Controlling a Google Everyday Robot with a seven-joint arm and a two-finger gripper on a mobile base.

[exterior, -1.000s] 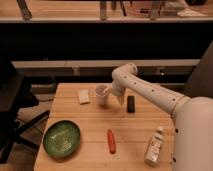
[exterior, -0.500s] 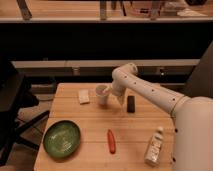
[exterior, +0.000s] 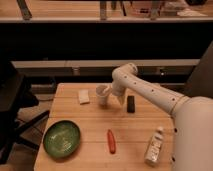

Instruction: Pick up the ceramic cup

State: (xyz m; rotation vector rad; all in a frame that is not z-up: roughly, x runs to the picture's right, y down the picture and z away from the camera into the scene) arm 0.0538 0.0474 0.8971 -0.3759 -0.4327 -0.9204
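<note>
camera view: a white robot arm reaches across a wooden table. its gripper, jaws wide and gripping nothing, sits right at the ceramic cup, which stands upright on the table's far side, not yet lifted. the cup is small, smooth and white. beside it lies a flat white sponge.
</note>
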